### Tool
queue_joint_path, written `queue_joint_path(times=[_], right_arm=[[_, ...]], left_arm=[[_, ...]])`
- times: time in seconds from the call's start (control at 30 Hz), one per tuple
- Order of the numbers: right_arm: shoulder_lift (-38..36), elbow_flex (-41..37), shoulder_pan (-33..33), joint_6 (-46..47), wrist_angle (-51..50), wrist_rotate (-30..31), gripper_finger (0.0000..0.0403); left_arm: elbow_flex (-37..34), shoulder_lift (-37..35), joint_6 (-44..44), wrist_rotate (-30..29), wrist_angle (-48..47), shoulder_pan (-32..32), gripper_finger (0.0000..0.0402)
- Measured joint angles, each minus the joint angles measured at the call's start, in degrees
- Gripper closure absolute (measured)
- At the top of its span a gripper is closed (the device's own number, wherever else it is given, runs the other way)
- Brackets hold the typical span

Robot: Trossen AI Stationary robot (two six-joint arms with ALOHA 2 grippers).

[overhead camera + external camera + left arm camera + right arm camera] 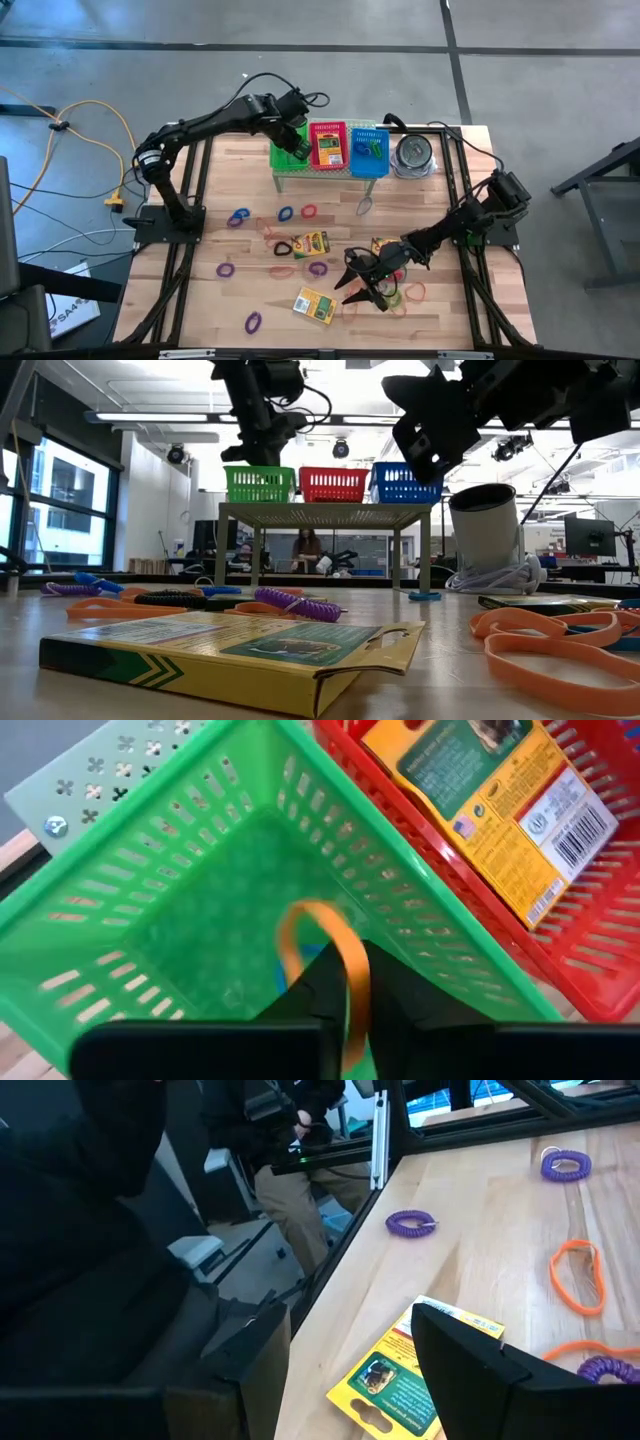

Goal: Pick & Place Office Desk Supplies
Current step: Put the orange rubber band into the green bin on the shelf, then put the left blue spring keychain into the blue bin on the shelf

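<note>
Left claw (345, 1020) sits over the green basket (200, 860), fingers pinched on an orange band (335, 955) hanging between them. Drop step, I'd say: next needs a clean release so the band falls in. Right claw (365, 285) hovers part open, pointing toward a crayon box (314, 305).

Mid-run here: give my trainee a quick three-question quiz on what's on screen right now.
1. True or false: the left gripper is above the green basket.
2. Which basket holds a crayon box? A green, B red, C blue.
3. Fill in: the left fingers pinch an ____ rubber band.

Key: 1 true. 2 B, the red basket. 3 orange.
</note>
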Motion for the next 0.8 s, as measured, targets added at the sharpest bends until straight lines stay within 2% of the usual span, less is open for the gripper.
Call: queue_joint_path(times=[0.23,0.33,0.63,0.8], right_arm=[[0.0,0.0,0.0,0.0,0.0,-0.1,0.0204],[0.0,0.0,0.0,0.0,0.0,-0.4,0.0204],[0.0,0.0,0.0,-0.3,0.0,-0.4,0.0204],[0.0,0.0,0.0,-1.3,0.0,-0.4,0.0204]], left_arm=[[0.1,0.0,1.6,-0.2,0.0,-0.4,0.0289],[1.5,-0.2,2.8,-0.3,-0.8,-0.2,0.0268],[4.5,-4.3,4.9,-0.4,-4.3,-1.5,0.0262],[4.5,-8.2,4.7,-0.4,-12.1,-4.3,0.0262]])
